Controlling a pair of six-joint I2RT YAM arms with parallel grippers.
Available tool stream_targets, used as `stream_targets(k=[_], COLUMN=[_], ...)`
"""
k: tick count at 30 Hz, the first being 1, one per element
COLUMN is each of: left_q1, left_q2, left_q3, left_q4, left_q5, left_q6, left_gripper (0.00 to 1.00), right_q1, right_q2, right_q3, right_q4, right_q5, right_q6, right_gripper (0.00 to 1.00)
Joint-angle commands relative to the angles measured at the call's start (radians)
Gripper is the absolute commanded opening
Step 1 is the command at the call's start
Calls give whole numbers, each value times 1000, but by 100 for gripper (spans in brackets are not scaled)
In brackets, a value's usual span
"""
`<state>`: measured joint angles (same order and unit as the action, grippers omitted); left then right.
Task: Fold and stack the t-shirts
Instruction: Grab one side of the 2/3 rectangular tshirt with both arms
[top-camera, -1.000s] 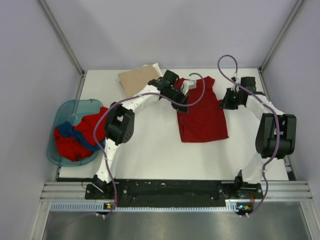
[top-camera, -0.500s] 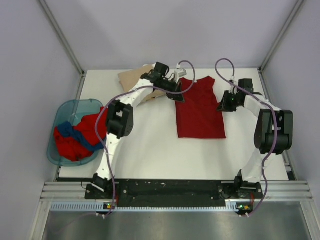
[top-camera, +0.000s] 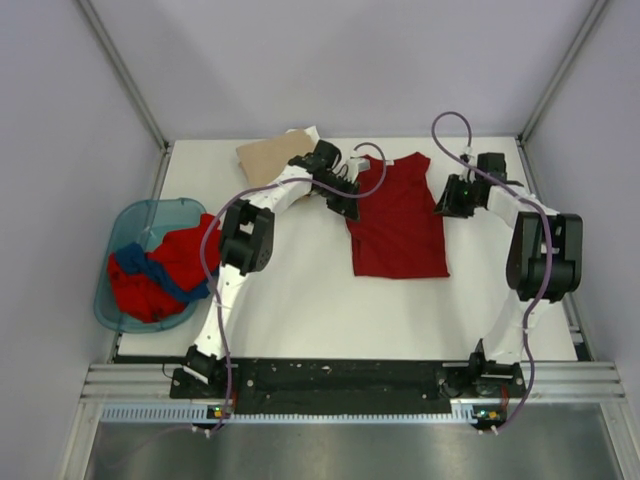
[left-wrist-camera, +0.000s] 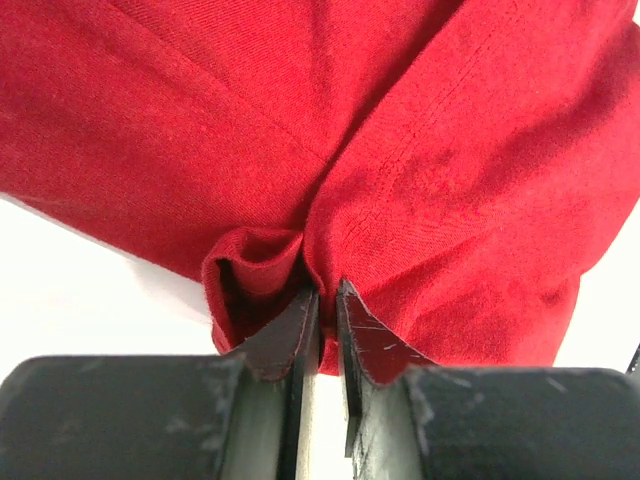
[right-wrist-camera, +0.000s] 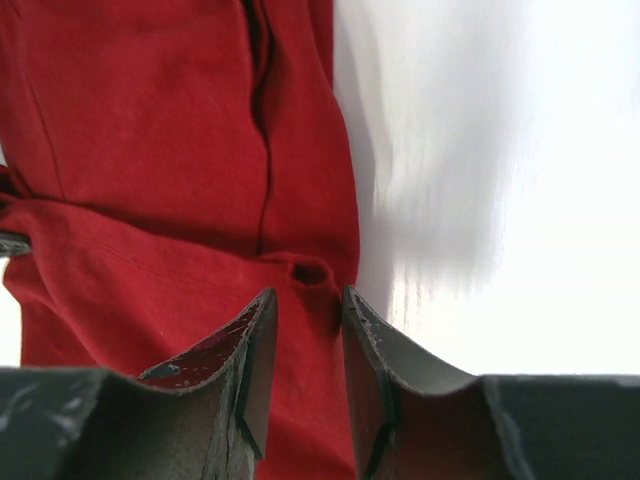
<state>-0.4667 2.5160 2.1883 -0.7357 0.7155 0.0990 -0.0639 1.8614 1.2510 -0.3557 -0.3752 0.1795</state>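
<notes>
The white tabletop (top-camera: 300, 300) fills the middle of the overhead view. The dark red t-shirt (top-camera: 400, 225) lies on its far half, right of centre. Its lower body is spread flat, with the hem towards the arm bases, and its upper part is rumpled between the two arms. At the left edge of the tabletop sits a translucent teal tub (top-camera: 106, 290). It holds a heap of red and blue tees (top-camera: 160, 270) that spills over its right rim. A tan tee (top-camera: 270, 158) lies folded at the far left of the tabletop, and a corner of white cloth (top-camera: 308, 134) shows at its far edge.

The left claw (left-wrist-camera: 322, 300) reaches to the left shoulder side of the dark red t-shirt. Its fingers are clenched almost together on a bunched fold of the red cloth, which puckers up at the tips. The right claw (right-wrist-camera: 308, 300) sits at the right edge of the shirt near the sleeve. Its fingers stand apart, released, with red cloth showing in the gap between them and bare tabletop just to one side.
</notes>
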Motion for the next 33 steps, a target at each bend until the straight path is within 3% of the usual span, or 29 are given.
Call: stream_targets(k=[1, 4, 5, 7, 12, 18, 22, 26, 33], left_q1=[-1, -12, -16, -32, -72, -75, -66, -33, -4], left_q2=[-46, -51, -63, -98, -227, -342, -289, -162, -59], left_q3=[18, 19, 19, 11, -73, -196, -153, -16, 25], left_q4=[1, 5, 6, 7, 22, 85, 142, 144, 55], left_q5=[-31, -15, -7, 27, 125, 272, 242, 185, 26], left_q6=[1, 16, 27, 68, 168, 200, 150, 36, -8], left_gripper=[17, 10, 6, 0, 0, 0, 0, 0, 4], right_q1=[-7, -7, -7, -7, -7, -19, -59, -86, -86], right_q2=[38, 45, 36, 7, -145, -335, -248, -110, 18], right_q3=[62, 67, 64, 45, -47, -234, -213, -154, -90], right_q4=[61, 57, 54, 54, 76, 305, 403, 452, 417], right_q5=[-57, -60, -60, -64, -122, -316, -376, -393, -355], right_q6=[5, 0, -3, -12, -29, -2, 75, 161, 157], right_gripper=[25, 3, 0, 0, 0, 0, 0, 0, 0])
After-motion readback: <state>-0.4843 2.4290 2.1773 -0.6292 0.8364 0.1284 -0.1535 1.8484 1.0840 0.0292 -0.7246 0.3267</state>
